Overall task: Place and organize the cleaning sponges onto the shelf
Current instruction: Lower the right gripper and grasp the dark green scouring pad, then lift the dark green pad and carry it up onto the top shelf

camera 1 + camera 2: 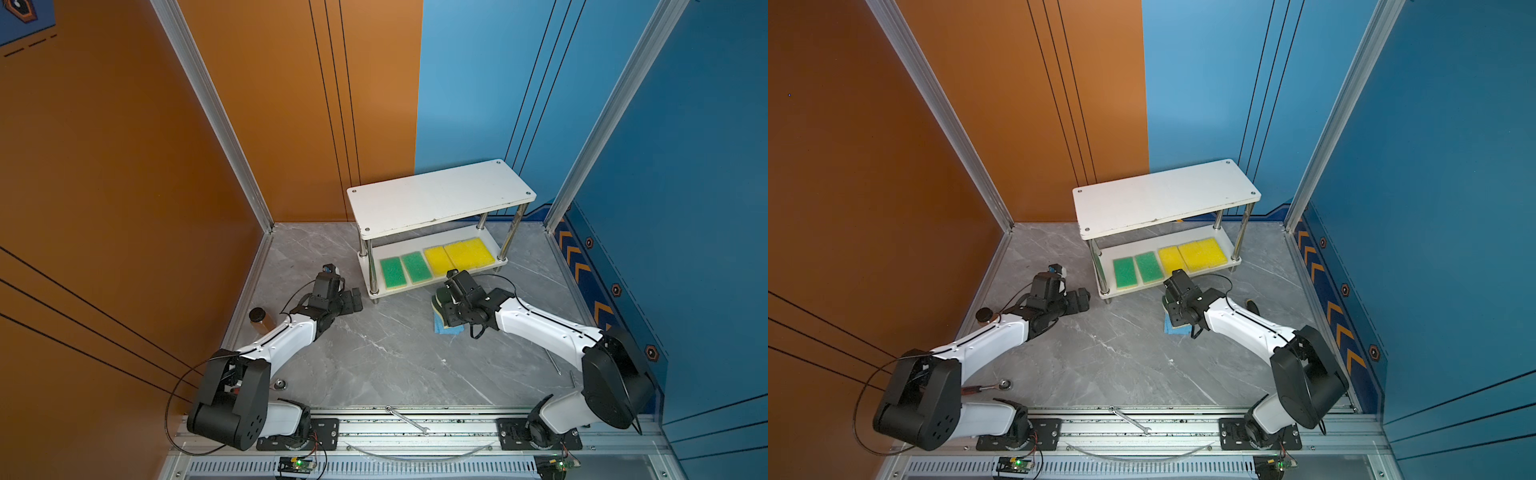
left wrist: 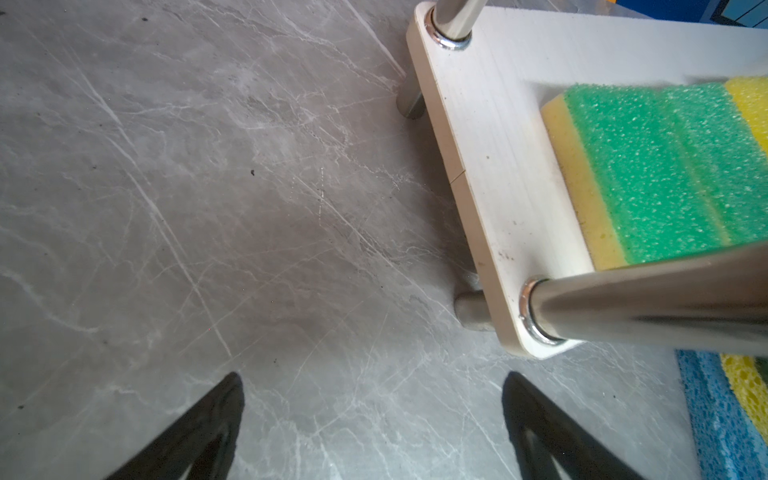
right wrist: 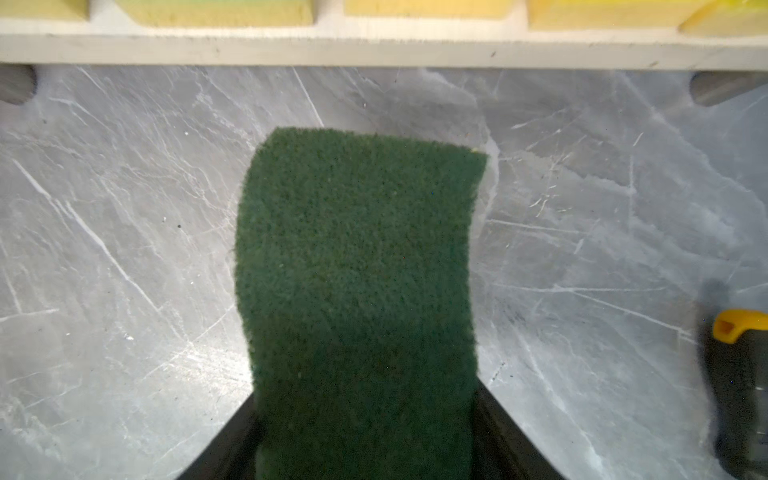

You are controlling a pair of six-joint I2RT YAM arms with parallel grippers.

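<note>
The right arm (image 1: 540, 328) reaches low before the shelf (image 1: 440, 199), jaws clenched on one dark-green-topped sponge (image 3: 357, 249); the left arm (image 1: 282, 336) rests low, jaws released. Lower tier (image 1: 500, 261): two green sponges (image 1: 392, 272), three yellow sponges (image 1: 438, 259).

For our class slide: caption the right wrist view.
Jaws grip a dark-green scouring sponge over the marbled tabletop, facing the shelf's lower board.

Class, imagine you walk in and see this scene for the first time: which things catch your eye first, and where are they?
The bright row of green sponges and yellow sponges on the lower board of the white shelf stands out first in both top views. Next is the dark green sponge filling the right wrist view, just in front of the shelf, with the right gripper closed on its sides.
</note>
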